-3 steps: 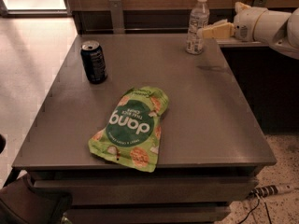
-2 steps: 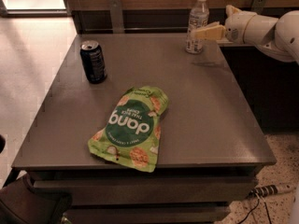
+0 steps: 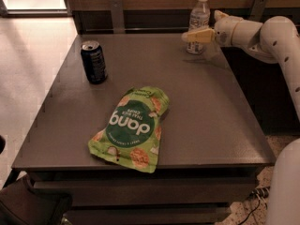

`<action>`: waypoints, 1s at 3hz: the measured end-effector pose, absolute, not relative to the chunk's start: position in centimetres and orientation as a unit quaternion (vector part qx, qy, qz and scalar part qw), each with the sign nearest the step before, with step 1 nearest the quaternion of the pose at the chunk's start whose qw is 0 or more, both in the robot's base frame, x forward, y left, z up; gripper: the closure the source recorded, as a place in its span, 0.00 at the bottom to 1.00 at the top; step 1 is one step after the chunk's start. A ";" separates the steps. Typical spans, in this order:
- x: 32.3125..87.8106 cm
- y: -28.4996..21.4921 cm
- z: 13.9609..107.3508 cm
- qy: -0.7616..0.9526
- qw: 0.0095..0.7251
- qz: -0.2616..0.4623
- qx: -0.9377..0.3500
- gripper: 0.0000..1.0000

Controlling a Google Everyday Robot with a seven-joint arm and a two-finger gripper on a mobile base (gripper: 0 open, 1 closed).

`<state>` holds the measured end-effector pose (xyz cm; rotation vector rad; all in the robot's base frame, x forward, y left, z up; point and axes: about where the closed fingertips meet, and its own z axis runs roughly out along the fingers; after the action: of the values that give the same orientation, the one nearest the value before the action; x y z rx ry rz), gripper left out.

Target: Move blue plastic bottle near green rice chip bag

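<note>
One tool (image 3: 191, 35) sits against the blue plastic bottle (image 3: 200, 14)

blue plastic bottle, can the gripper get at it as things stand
Probably yes: the gripper is right at the blue plastic bottle on the table's far side, with nothing between them.

Table (image 3: 211, 125) bears can (image 3: 93, 62), bag (image 3: 132, 128), bottle (image 3: 199, 15); tool (image 3: 190, 35) seemingly alongside.
</note>
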<state>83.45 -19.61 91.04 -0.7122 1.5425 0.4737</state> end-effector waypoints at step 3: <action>83.7 -18.6 90.8 0.674 0.634 0.213 -0.315 0.64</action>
<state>83.68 -18.60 90.76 -0.7202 1.5412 0.4865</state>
